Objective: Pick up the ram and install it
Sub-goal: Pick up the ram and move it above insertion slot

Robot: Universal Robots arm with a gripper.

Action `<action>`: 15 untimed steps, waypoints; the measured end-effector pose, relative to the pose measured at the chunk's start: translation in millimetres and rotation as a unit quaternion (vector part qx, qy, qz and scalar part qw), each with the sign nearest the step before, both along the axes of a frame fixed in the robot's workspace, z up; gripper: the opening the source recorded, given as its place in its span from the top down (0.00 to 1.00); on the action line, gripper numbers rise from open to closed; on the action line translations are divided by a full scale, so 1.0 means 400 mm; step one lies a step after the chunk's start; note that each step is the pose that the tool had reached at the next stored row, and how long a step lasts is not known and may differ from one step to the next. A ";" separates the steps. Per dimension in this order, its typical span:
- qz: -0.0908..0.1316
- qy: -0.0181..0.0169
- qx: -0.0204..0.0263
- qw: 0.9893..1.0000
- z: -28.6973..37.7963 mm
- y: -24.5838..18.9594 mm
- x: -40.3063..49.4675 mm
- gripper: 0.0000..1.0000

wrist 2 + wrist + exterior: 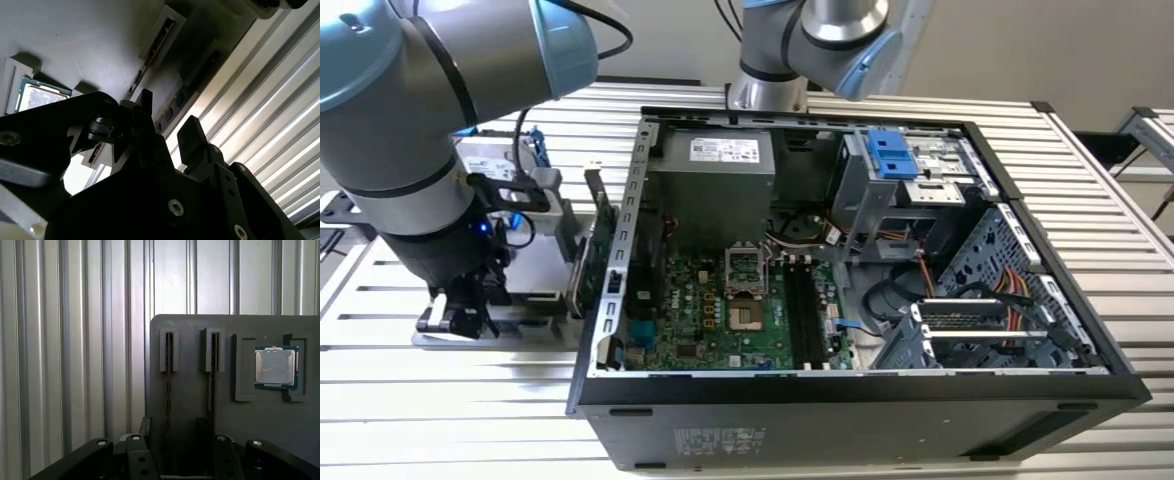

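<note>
Your ram (168,365) stands on edge in a narrow slot of the grey tray (190,335), a thin dark strip seen along its top edge in the first wrist view. The gripper (173,421) sits low over it with its fingers (145,426) spread wide, one on each side of the stick and holding nothing; you cannot tell whether either finger touches it. Just beside it, in the next slot, stands a second thin stick (212,365), and past that a square silver processor chip (274,367) lies flat in its own pocket. In the exterior view the tray sits on the ribbed metal table (1121,200) at the exterior view's left, just beside the open computer case (854,420), whose green motherboard (720,310) lies face up.
</note>
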State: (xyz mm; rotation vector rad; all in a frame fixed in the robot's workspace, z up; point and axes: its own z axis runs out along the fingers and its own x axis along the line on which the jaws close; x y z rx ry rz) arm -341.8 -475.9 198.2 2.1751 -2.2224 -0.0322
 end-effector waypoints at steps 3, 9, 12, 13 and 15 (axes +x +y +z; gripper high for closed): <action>0.000 0.000 0.000 1.000 0.000 0.000 0.000 0.00; 0.000 0.000 0.000 1.000 -0.006 -0.001 0.000 0.00; 0.000 0.000 0.000 1.000 -0.011 -0.003 0.000 0.00; 0.000 0.000 0.000 1.000 -0.012 -0.004 0.000 0.00; 0.000 0.000 0.000 1.000 -0.012 -0.004 0.000 0.00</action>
